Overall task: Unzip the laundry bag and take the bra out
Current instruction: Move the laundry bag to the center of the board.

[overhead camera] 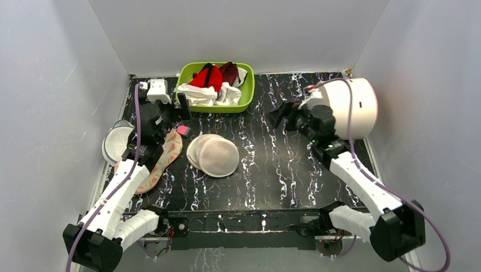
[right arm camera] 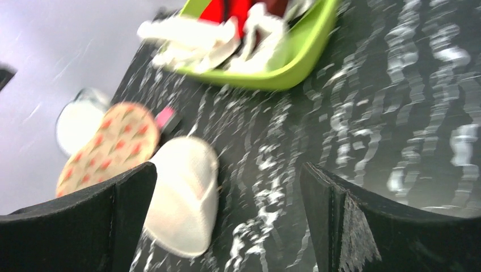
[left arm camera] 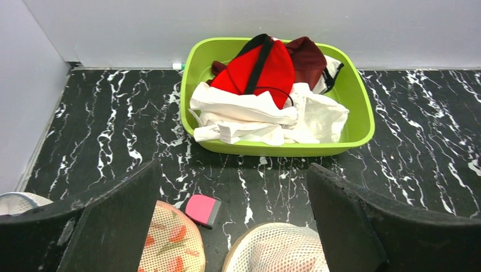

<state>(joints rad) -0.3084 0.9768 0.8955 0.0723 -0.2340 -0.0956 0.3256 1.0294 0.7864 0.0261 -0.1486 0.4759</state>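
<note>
The laundry bag (overhead camera: 164, 158) is a flat peach floral case lying on the left of the table, partly under my left arm. Its end shows in the left wrist view (left arm camera: 170, 243) and, blurred, in the right wrist view (right arm camera: 108, 147). My left gripper (overhead camera: 177, 113) is open and empty above the bag's far end; in its own view (left arm camera: 232, 167) nothing lies between the fingers. My right gripper (overhead camera: 282, 116) is open and empty over the table's middle right, and its own view (right arm camera: 227, 170) is blurred. No black bra shows; it is hidden or out of view.
Stacked white mesh domes (overhead camera: 214, 154) lie beside the bag. A small pink and grey block (overhead camera: 182, 130) lies between them. A green basket (overhead camera: 215, 107) of red and white clothes stands at the back. A white drum (overhead camera: 351, 107) stands at right, a round mesh piece (overhead camera: 116, 141) at left.
</note>
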